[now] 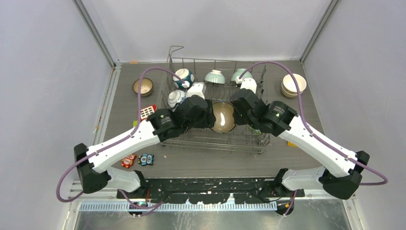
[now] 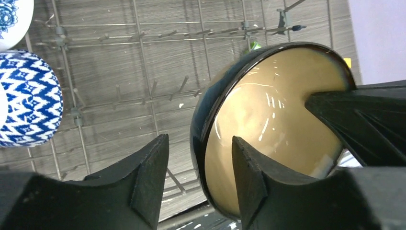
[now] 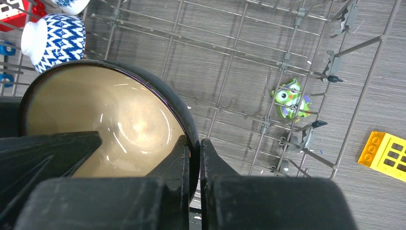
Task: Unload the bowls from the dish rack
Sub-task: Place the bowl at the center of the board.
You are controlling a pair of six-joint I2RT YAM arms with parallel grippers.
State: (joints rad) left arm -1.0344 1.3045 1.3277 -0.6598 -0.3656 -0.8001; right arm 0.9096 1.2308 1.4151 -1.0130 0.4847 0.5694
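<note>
Right pincer point(image 3: 194, 143): pressed together on the rim of the dark bowl point(image 3: 119, 120), one finger inside the tan hollow, one on the black outside.
Left pincer point(image 2: 200, 143): spread, astride the opposite rim, one finger out over the wires and one inside the bowl; daylight showed on both sides of the rim, so no bite there yet.
Where the bowl was: hanging between the two pincers over the middle of the dish rack point(image 1: 215, 141), mouth turned mostly upward.
The relation that mattered: the rim ran straight through the left pincer's gap, so that arm looked to need only a squeeze, not a reach. Both arms were equally close, one on each side.
My read: a two-handed lift or a hand-over was about to happen.
Beside the left pincer: a blue-and-white bowl point(image 2: 28, 100) on its outer side, well apart.
Beyond both pincers: two green bowls point(image 1: 214, 76) at the far rail.
Under the right pincer: bare tines, an owl toy point(image 3: 290, 98) beneath the wires, a yellow block point(image 3: 385, 154) outside the rack.
In the way: mainly the upright tines below. Whether the bowl's foot had cleared them, I couldn't tell.
</note>
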